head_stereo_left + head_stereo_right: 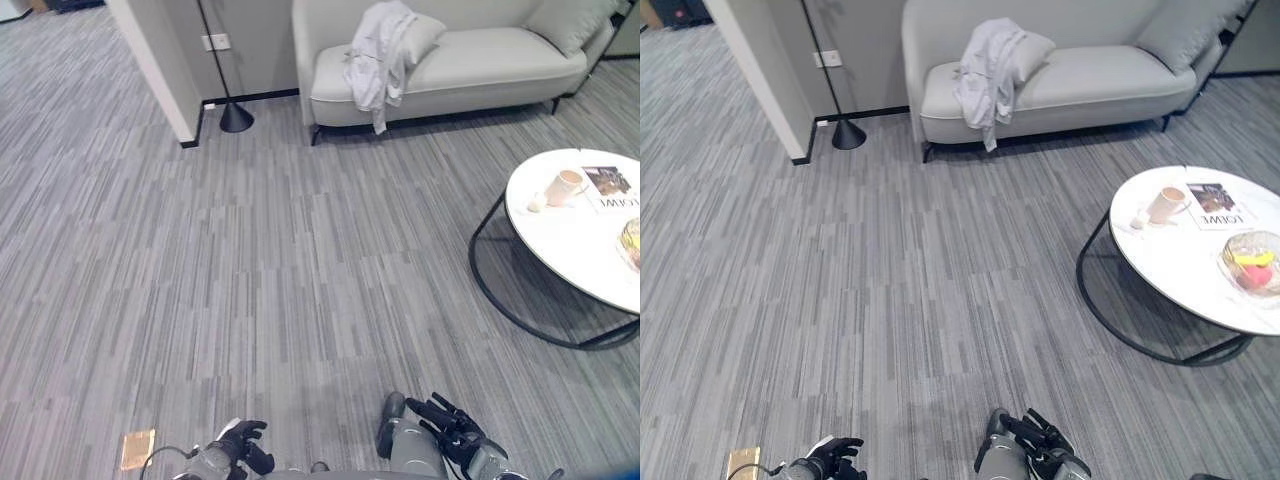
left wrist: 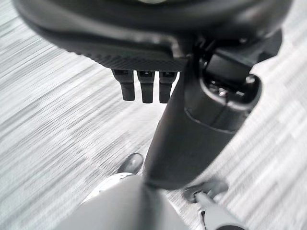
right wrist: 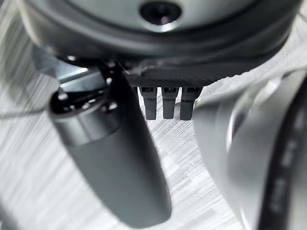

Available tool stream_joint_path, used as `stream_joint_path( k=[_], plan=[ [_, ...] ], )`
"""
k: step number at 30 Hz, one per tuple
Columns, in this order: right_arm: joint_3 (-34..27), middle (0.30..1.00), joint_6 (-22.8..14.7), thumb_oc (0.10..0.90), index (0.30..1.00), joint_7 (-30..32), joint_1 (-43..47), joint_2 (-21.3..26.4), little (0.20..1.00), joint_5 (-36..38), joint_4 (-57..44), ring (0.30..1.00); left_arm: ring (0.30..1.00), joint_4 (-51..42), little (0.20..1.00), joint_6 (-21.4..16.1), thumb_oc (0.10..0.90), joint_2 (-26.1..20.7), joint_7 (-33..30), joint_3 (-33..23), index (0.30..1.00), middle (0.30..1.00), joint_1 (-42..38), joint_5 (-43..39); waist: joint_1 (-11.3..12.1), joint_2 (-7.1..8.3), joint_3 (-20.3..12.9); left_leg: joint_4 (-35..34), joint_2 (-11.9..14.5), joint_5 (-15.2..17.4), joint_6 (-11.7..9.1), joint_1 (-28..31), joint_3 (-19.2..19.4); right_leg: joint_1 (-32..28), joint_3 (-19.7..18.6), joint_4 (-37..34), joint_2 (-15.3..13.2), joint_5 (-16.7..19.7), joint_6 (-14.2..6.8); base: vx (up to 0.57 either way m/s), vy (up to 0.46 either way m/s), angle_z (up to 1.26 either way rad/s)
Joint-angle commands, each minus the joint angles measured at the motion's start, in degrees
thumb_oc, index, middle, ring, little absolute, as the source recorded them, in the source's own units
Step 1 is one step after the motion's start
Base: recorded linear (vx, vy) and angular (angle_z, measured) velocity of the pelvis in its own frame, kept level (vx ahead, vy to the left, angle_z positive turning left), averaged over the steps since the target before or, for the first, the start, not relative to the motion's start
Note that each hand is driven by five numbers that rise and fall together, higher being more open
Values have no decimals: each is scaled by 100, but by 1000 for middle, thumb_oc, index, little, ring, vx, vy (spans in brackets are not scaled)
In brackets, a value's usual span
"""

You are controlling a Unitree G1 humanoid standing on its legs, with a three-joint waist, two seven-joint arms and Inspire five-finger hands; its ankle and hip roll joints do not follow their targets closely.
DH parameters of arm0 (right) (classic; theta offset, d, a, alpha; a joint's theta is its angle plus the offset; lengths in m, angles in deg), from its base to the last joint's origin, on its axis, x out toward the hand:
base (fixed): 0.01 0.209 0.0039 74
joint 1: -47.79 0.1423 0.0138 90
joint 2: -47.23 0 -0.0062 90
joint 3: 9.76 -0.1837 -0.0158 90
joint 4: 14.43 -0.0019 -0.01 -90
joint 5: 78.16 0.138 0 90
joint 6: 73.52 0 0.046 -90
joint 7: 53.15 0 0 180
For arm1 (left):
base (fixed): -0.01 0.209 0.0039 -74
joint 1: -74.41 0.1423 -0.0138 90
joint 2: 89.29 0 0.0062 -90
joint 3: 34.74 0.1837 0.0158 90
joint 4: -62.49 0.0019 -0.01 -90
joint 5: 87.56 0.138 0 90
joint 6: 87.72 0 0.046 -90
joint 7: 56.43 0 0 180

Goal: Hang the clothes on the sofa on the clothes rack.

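One white garment (image 1: 378, 55) is draped over the left seat and front edge of one pale sofa (image 1: 500, 62), its lower folds plainly visible and the sofa's right end partly cut off. A grey striped floor (image 1: 260, 260), one black floor lamp (image 1: 235, 115) by a wall corner, and one round white table (image 1: 1180, 265) carrying one cup (image 1: 1165, 204), one magazine (image 1: 1214, 205) and one bowl (image 1: 1252, 262) are recorded. The left hand (image 1: 243, 446) and right hand (image 1: 452, 430) are held low, well apart from the garment, fingers relaxed and empty.

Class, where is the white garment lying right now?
The white garment is draped over the sofa, at its left end beside a cushion, across the floor from the robot.
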State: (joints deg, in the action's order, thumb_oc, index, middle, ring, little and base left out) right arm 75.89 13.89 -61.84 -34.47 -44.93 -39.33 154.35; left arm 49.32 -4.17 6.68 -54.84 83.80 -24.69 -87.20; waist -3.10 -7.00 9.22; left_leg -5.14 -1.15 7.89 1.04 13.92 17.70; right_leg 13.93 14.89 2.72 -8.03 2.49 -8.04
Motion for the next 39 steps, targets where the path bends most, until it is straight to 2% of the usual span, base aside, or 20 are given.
stream_joint_path(
  k=[1, 5, 7, 8, 10, 11, 12, 13, 15, 16, 17, 20, 25, 28, 29, 31, 33, 35, 37, 39],
  plan=[
    [163, 900, 408, 800, 900, 72, -637, -72, 900, 137, 829, 900, 900, 175, 900, -302, 800, 188, 33, -3, 900, 900, -42, 292, 8, -18, -120, 14, -180, 507, 239, 203, -181, -507, -306, -772, -233, 296, -189, 804, -451, 21],
    [321, 900, 335, 800, 900, 148, -544, 47, 900, -165, 956, 900, 900, 224, 900, -273, 800, 225, -66, -269, 900, 900, 133, -45, 58, -60, -274, 874, 543, -229, -151, 193, -344, -548, 4, 199, 144, -228, 152, 752, -640, 25],
    [962, 900, 194, 800, 900, 247, -439, 133, 900, -940, 752, 900, 900, 255, 900, -183, 800, 160, -81, -381, 900, 900, 222, -106, 344, 181, -198, 3221, 1207, -1430, -375, -784, -497, -1256, 243, -51, 486, -644, 727, 602, -805, 7],
    [1207, 900, 144, 800, 900, 274, -414, 154, 900, -1197, 619, 900, 900, 237, 900, -172, 800, 120, -115, -387, 900, 900, 255, -97, 462, 267, -138, 3829, 1364, -1654, -398, -1086, -556, -1498, 333, -258, 586, -701, 871, 610, -821, 31],
    [1424, 900, 134, 800, 900, 324, -341, 155, 900, -1445, 483, 900, 900, 226, 900, -146, 800, 101, -137, -400, 900, 900, 270, -65, 606, 353, -59, 4277, 1373, -1567, -342, -1341, -578, -1745, 359, -469, 656, -716, 959, 303, -324, 34],
    [1843, 900, 166, 800, 900, 359, -143, 189, 900, -1909, 297, 900, 900, 205, 900, -125, 800, 128, -134, -428, 900, 900, 283, -115, 819, 477, 11, 4511, 960, -1017, -291, -1986, -735, -2006, 319, -732, 649, -732, 935, 170, -126, 2],
    [1843, 900, 166, 800, 900, 359, -143, 189, 900, -1909, 297, 900, 900, 205, 900, -125, 800, 128, -134, -429, 900, 900, 284, -115, 817, 477, 10, 4512, 960, -1017, -291, -1988, -737, -2005, 320, -732, 648, -732, 935, 352, -198, 0],
    [2190, 900, 190, 800, 900, 293, -28, 147, 900, -2189, 163, 900, 900, 216, 900, -127, 800, 115, -137, -537, 900, 900, 334, -245, 1004, 540, -9, 4116, 501, -660, -297, -2515, -787, -2138, 324, -772, 607, -757, 860, 294, -103, 13],
    [2328, 900, 163, 800, 900, 269, 16, 127, 900, -2294, 84, 900, 900, 247, 900, -151, 800, 95, -178, -650, 900, 900, 371, -334, 1041, 588, -40, 3581, 369, -570, -263, -2527, -693, -2156, 381, -772, 550, -797, 821, 327, -98, 11],
    [2524, 900, 123, 800, 900, 203, 75, 63, 900, -2425, -84, 900, 900, 251, 900, -151, 800, 83, -212, -846, 900, 900, 451, -505, 1122, 630, -117, 1942, 110, -631, -234, -2474, -561, -2314, 576, -771, 538, -863, 800, 532, -128, 1],
    [2675, 900, 91, 800, 900, 141, 89, -69, 900, -2566, -153, 900, 900, 361, 900, -143, 800, 64, -203, -996, 900, 900, 521, -579, 1235, 592, -196, 325, -87, -1147, -300, -2302, -912, -2450, 705, -642, 688, -1062, 804, 530, -131, 18],
    [2777, 900, 67, 800, 900, 101, 105, -181, 900, -2596, -253, 900, 900, 460, 900, -142, 800, 57, -183, -1086, 900, 900, 612, -623, 1274, 644, -188, 14, -172, -1016, -331, -2566, -1326, -2622, 769, -385, 750, -1317, 849, 463, -96, 27],
    [2673, 900, 78, 800, 900, 14, -50, -300, 900, -2564, -281, 900, 900, 755, 900, -35, 800, 69, -146, -1392, 900, 900, 960, -601, 1472, 771, -465, 25, -301, -1417, -196, -2226, -1283, -3110, 598, 88, 604, -1561, 659, 709, 54, -2],
    [2461, 900, 120, 800, 900, -27, -323, -323, 900, -2508, -110, 900, 900, 881, 900, 19, 800, 64, -76, -1303, 900, 900, 997, -425, 1408, 1020, -670, 402, -762, -1002, 234, -1905, -1212, -2846, 709, 1852, -190, -221, 118, 826, 307, -30],
    [2411, 900, 137, 800, 900, -11, -436, -321, 900, -2535, -44, 900, 900, 857, 900, 16, 800, 17, -90, -1289, 900, 900, 940, -406, 1293, 1037, -673, 364, -1055, -692, 548, -1442, -1225, -2341, 707, 3493, -806, 584, -24, 649, 333, 10],
    [2348, 900, 154, 800, 900, 23, -459, -293, 900, -2569, -28, 900, 900, 790, 900, 17, 800, -19, -136, -1200, 900, 900, 827, -346, 1172, 1013, -660, 297, -1148, -556, 660, -1176, -1301, -2137, 658, 4028, -991, 711, -31, 508, 231, 41],
    [2341, 900, 135, 800, 900, 74, -398, -253, 900, -2588, -91, 900, 900, 714, 900, 41, 800, -66, -153, -1019, 900, 900, 542, -312, 917, 823, -557, 66, -1062, -464, 705, -733, -1411, -1412, 453, 4656, -978, 54, 218, 439, 100, 49],
    [2336, 900, 116, 800, 900, 125, -349, -277, 900, -2403, -242, 900, 900, 468, 900, -31, 800, -61, -254, -644, 900, 900, 98, -215, 585, 631, -388, 14, -777, -404, 541, -385, -1551, -814, 316, 3674, -313, -633, 418, 408, -123, 51],
    [2287, 900, 112, 800, 900, 135, -354, -270, 900, -2239, -304, 900, 900, 357, 900, -69, 800, -69, -258, -534, 900, 900, -37, -211, 497, 553, -365, 14, -647, -340, 461, -277, -1550, -825, 315, 3011, -91, -681, 431, 330, -157, 69],
    [2191, 900, 143, 800, 900, 154, -346, -270, 900, -2021, -270, 900, 900, 217, 900, -132, 800, -74, -271, -393, 900, 900, -260, -179, 419, 491, -378, 14, -486, -203, 299, -180, -1510, -802, 168, 1124, 273, -646, 378, 372, -211, 56]
  ],
)
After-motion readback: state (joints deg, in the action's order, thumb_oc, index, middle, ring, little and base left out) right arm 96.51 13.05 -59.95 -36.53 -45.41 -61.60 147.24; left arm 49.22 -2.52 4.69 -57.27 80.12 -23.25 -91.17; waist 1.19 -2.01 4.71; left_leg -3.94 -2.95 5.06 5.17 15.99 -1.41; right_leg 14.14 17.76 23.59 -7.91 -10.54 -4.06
